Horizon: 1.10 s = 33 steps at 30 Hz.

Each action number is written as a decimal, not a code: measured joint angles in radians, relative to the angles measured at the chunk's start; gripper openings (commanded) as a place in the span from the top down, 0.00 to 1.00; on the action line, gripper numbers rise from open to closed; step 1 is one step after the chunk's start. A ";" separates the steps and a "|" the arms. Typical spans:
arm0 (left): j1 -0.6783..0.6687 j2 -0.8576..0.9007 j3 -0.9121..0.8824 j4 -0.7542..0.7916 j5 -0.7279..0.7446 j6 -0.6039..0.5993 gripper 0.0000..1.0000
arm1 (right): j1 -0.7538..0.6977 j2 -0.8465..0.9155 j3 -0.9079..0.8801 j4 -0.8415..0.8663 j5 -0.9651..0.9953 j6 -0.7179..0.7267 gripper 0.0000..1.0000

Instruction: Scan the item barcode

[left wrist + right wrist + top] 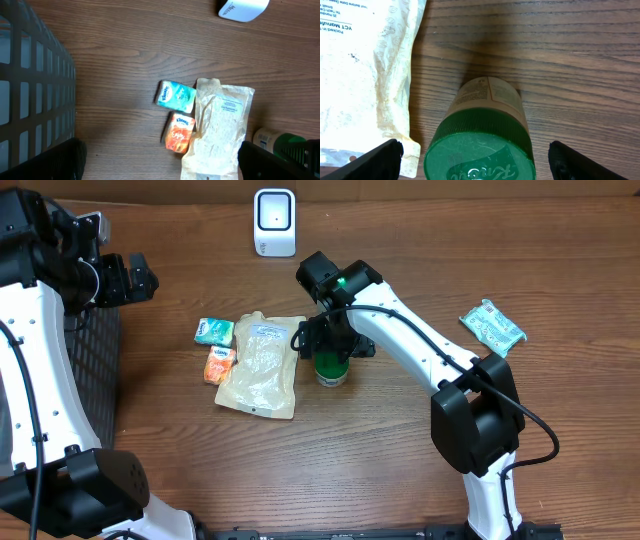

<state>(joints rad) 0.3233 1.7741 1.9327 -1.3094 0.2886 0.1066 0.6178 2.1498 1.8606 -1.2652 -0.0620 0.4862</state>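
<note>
A jar with a green lid (331,367) stands upright mid-table, right of a tan pouch (262,365). My right gripper (333,342) hovers over it, open. In the right wrist view the green lid (480,150) sits between the two black fingers (375,162), with a gap on each side; a printed label (490,95) shows on the jar's side. The white scanner (274,222) stands at the back edge. My left gripper (130,277) is open at the far left, above the table with nothing in it; its view looks down on the pouch (220,130) and the small packs.
A blue tissue pack (214,331) and an orange packet (220,364) lie left of the pouch. A pale green packet (492,327) lies at the right. A dark mesh basket (95,380) stands along the left edge, under the left arm.
</note>
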 measured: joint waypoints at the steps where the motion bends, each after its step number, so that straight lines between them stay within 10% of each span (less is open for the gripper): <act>1: 0.000 0.000 0.000 0.000 0.000 0.000 0.00 | 0.000 0.000 0.000 0.000 0.000 0.000 0.09; 29: 0.000 0.000 0.000 0.000 0.000 0.000 0.00 | 0.012 0.002 -0.039 -0.002 0.019 0.000 0.13; 33: 0.000 0.000 0.000 0.000 0.000 0.000 0.00 | 0.012 0.002 -0.042 0.018 0.022 -0.007 0.32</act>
<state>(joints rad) 0.3233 1.7741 1.9327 -1.3094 0.2886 0.1066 0.6300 2.1517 1.8183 -1.2469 -0.0399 0.4793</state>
